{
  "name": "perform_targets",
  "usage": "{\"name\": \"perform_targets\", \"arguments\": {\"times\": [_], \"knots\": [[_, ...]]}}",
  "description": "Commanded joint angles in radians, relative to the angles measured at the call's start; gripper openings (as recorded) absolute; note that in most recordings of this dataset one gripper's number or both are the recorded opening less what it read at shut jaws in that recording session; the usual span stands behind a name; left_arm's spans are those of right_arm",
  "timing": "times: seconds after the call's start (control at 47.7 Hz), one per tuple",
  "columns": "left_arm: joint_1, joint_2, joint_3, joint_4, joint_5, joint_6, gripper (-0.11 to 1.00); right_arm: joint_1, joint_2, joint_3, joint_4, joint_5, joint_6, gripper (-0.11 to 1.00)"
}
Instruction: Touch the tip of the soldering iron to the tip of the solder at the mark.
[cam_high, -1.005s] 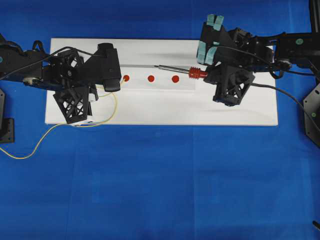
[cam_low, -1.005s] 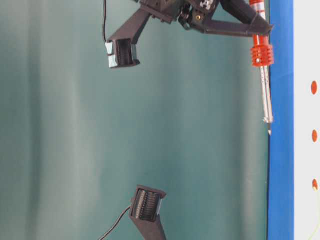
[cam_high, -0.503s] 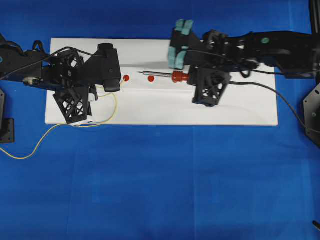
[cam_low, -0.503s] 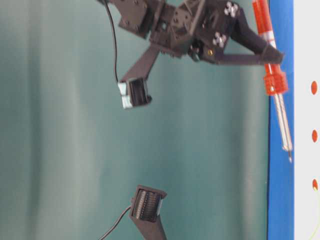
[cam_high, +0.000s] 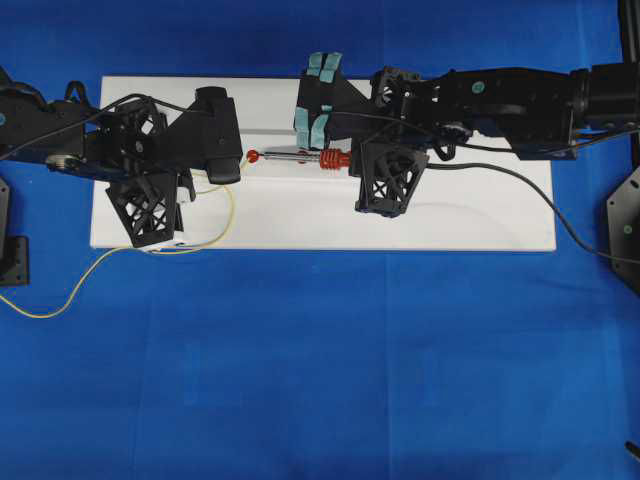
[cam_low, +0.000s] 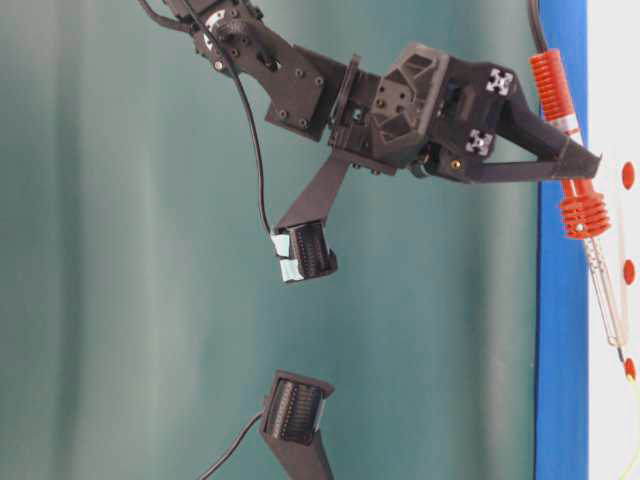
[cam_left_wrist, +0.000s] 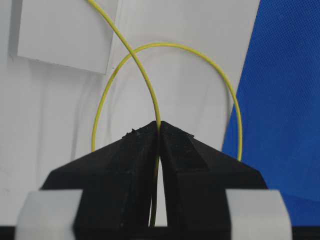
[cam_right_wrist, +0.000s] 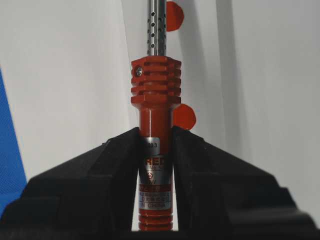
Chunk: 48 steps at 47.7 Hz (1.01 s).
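Overhead view: my right gripper (cam_high: 333, 158) clamps the soldering iron (cam_high: 322, 158), tip near the red mark (cam_high: 253, 156); left gripper (cam_high: 228, 160) pinches the solder (cam_high: 229, 212). I'd close in slowly, tip low.

soldering iron (cam_high: 322, 157): red-orange handle, ribbed collar, perforated silver shaft, lying near level, tip pointing left beside a red mark | solder (cam_left_wrist: 150, 90): thin yellow wire, looped on the white board, trailing onto blue cloth
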Motion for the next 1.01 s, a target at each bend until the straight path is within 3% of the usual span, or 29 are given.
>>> {"name": "perform_targets", "arguments": {"times": [0.0,0.984], "knots": [[-0.002,-0.008,-0.014,0.002,-0.002,0.002,0.01,0.002,-0.014,-0.026,-0.003,0.005,0.002,0.06],[-0.002,-0.002,-0.023,0.002,0.008,0.002,0.01,0.005,0.003,-0.035,-0.005,0.005,-0.002,0.06]]}}
